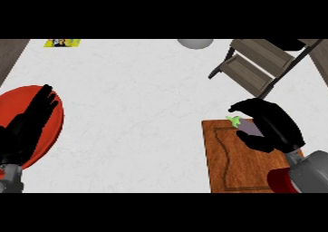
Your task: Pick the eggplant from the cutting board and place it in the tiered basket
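Note:
A purple eggplant (247, 128) with a green stem lies at the far end of the brown cutting board (230, 163), at the right of the head view. My right hand (273, 124) arches over it, fingers and thumb curled round it, hiding most of it. The tiered basket (260, 68), a wooden shelf with dark frame, stands beyond the board at the upper right. My left hand (29, 120) rests at the left edge, fingers straight and open, holding nothing.
A red plate (51, 131) lies under my left hand at the left. A grey round object (195, 43) sits at the far edge, and a yellow item (63, 43) at the far left. A red object (280, 181) shows by my right forearm.

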{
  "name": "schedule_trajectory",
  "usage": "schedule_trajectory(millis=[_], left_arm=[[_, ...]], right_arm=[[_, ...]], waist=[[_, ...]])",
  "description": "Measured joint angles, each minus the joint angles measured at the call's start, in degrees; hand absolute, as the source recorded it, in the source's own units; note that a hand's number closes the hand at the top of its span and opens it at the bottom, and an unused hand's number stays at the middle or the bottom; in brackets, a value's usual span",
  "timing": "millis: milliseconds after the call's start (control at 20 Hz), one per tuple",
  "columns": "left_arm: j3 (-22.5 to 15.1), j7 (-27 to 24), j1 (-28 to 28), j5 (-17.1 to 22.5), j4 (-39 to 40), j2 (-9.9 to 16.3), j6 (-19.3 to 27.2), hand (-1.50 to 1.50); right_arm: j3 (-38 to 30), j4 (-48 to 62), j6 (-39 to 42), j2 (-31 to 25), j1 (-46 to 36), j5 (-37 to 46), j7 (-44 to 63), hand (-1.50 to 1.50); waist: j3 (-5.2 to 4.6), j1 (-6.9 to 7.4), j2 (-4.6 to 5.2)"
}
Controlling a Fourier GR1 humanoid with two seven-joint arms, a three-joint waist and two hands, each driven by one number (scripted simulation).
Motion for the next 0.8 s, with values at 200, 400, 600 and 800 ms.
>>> schedule_trajectory(millis=[200,400,600,800], left_arm=[[-1.7,0.2,-0.4,0.4,0.4,-1.7,-0.9,0.0],[-2.7,0.5,-0.6,0.4,0.5,-2.7,-1.1,0.0],[-3.1,0.6,-0.7,0.2,0.8,-3.0,-1.3,0.0],[-2.9,0.9,-1.2,0.5,1.0,-2.9,-1.5,0.0]], right_arm=[[7.5,2.6,-3.7,1.2,-1.1,17.5,7.6,-1.5],[14.6,3.9,1.7,3.2,-4.3,33.1,17.6,-1.5],[20.8,6.4,13.4,5.6,-7.2,45.3,26.9,-1.5],[25.1,10.3,29.3,11.0,-6.8,51.5,36.0,-1.5]], waist=[[0.33,0.29,-0.02],[0.35,0.67,-0.44],[0.27,0.86,-0.66],[0.21,0.63,-0.64]])
